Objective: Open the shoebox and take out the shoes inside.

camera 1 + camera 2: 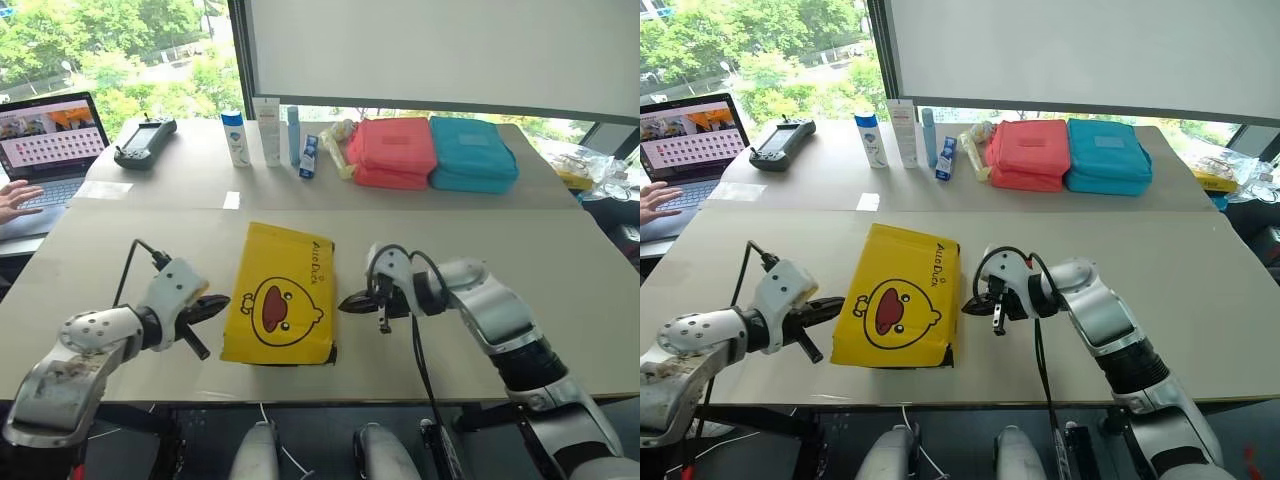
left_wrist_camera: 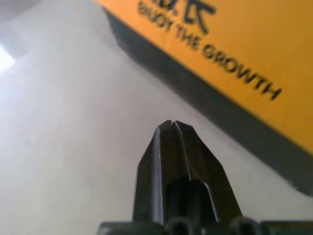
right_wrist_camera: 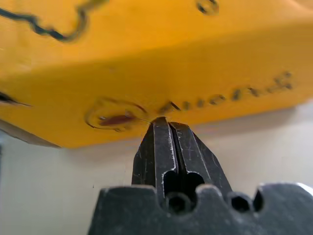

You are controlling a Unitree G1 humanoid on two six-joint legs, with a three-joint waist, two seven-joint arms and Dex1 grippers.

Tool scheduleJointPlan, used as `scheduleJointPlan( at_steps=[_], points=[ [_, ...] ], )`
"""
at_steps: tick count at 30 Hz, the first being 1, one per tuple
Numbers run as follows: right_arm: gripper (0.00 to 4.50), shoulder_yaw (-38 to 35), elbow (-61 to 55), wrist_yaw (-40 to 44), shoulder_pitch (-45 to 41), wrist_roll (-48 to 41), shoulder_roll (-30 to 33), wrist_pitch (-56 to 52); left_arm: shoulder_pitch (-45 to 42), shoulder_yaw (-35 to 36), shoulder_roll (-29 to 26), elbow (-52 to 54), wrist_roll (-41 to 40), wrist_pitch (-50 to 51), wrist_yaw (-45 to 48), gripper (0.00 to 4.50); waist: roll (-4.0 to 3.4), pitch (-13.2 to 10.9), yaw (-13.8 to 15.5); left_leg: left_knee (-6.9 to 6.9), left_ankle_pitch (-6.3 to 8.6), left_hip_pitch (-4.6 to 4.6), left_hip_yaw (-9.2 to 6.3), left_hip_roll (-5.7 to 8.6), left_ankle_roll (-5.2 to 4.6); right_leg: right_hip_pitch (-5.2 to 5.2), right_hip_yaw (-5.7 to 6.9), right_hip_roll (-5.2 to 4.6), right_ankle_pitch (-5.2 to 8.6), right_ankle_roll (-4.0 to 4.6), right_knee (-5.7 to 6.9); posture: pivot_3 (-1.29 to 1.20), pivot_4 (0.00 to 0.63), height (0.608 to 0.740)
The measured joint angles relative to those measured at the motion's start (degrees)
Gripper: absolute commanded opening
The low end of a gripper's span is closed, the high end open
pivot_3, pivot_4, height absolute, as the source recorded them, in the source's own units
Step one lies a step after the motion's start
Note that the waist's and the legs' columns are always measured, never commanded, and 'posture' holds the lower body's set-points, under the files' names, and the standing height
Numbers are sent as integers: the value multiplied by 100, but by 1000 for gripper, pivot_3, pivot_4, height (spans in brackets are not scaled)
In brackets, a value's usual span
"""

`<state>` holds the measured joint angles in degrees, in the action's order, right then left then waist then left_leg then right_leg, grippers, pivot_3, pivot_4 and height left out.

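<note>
in the left eye view you're looking at the shoebox (image 1: 281, 293) sitting lid-on just below the centre of the frame, on the pale table (image 1: 560, 270). your left gripper (image 1: 213, 305) is hanging at the lower left, just beside the box's left side, fingers pressed together on nothing. your right gripper (image 1: 354, 301) is pointing at the box's right side from centre right, likewise clenched and empty. along the top of the frame a coral-pink pouch (image 1: 393, 151) and a teal pouch (image 1: 472, 153) are lying side by side, with a laptop (image 1: 50, 140) at the upper left and a person's hand (image 1: 17, 201) resting on it.

the right eye view is showing you the same layout.

in the left wrist view the pinched fingers (image 2: 183, 171) are aiming at bare table, with the box's yellow lid and dark base crossing the upper right.

in the right wrist view the closed fingers (image 3: 171, 152) are sitting right at the yellow side wall; it's probably touching, but you can't be sure.
</note>
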<state>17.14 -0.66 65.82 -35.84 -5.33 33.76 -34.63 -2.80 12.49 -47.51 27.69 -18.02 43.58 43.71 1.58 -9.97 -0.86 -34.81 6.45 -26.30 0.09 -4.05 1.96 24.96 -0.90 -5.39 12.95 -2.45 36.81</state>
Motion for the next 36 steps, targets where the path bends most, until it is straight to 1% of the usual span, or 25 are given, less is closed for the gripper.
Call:
scheduleJointPlan(
  at_steps=[4,7,12,14,17,20,22,23,26,27,31,34,36],
  points=[
    [39,-92,819,-26,-367,137,354,449,21,319,-278,-424,-26,-352,217,3,1,-1,5,2,0,-2,3,0,0,3,-1,-1,0,0,-4,0,150,715],
    [39,-237,1147,23,-551,171,479,654,18,455,-308,-633,-56,-507,332,3,1,-1,7,7,0,-2,4,-1,0,4,-1,0,0,-1,-3,0,150,715],
    [39,-265,999,260,-608,-59,487,626,-34,464,-256,-721,-262,-597,451,3,1,-1,3,7,-1,-3,4,-3,-2,3,-3,3,1,-2,-3,0,150,715],
    [39,-268,714,351,-608,-261,468,427,-5,324,-261,-696,-316,-601,578,3,1,-1,3,6,-1,-3,5,-3,-2,2,-4,4,1,-2,-2,0,150,715],
    [39,-256,620,345,-607,-296,322,403,131,113,-263,-506,-502,-577,809,3,1,-1,2,2,-1,-3,5,-4,-1,1,-4,3,1,-2,-2,0,150,715],
    [39,-188,1048,133,-694,-213,-54,578,258,-54,-330,-341,-636,-527,983,3,1,0,-7,0,0,-1,5,-4,0,3,-4,4,-2,-1,1,0,150,715],
    [39,-103,1972,-147,-1073,-2,-583,943,322,-285,-370,-245,-678,-446,1044,3,1,-1,-52,0,0,1,5,-4,-1,5,-7,6,-19,-2,1,0,150,715],
    [39,-25,2654,-347,-1406,149,-909,1247,327,-529,-333,-125,-698,-420,1090,3,0,-2,-93,2,-1,0,5,-4,-1,7,-8,7,-27,-1,2,0,150,715],
    [39,28,3806,-635,-2035,363,-1442,1930,242,-910,-166,-43,-721,-363,1074,3,0,-2,-113,4,-2,0,1,-5,-3,5,-5,10,-26,-1,5,0,150,715],
    [39,-12,4425,-790,-2358,429,-1661,2251,144,-1042,-69,-87,-686,-358,1038,3,-1,-2,-112,1,-3,0,1,-5,-4,4,-5,10,-26,-2,6,0,150,715],
    [39,-133,5976,-1200,-3226,577,-2360,3154,-451,-1761,277,-276,-418,-433,917,3,0,-2,-126,-1,-30,-2,1,-5,-42,-1,-6,12,-32,-20,5,0,150,715],
    [39,-297,6660,-1343,-3541,633,-2681,3541,-892,-2223,564,-537,-200,-494,871,3,0,-2,-111,0,-30,-3,1,-5,-42,-2,-6,12,-38,-35,7,0,150,715],
    [39,-486,7012,-1411,-3662,636,-2728,3683,-1109,-2417,761,-679,-76,-553,849,3,0,-2,-77,1,-30,-3,1,-4,-41,-6,-6,12,-37,-35,6,0,150,715]
  ],
)
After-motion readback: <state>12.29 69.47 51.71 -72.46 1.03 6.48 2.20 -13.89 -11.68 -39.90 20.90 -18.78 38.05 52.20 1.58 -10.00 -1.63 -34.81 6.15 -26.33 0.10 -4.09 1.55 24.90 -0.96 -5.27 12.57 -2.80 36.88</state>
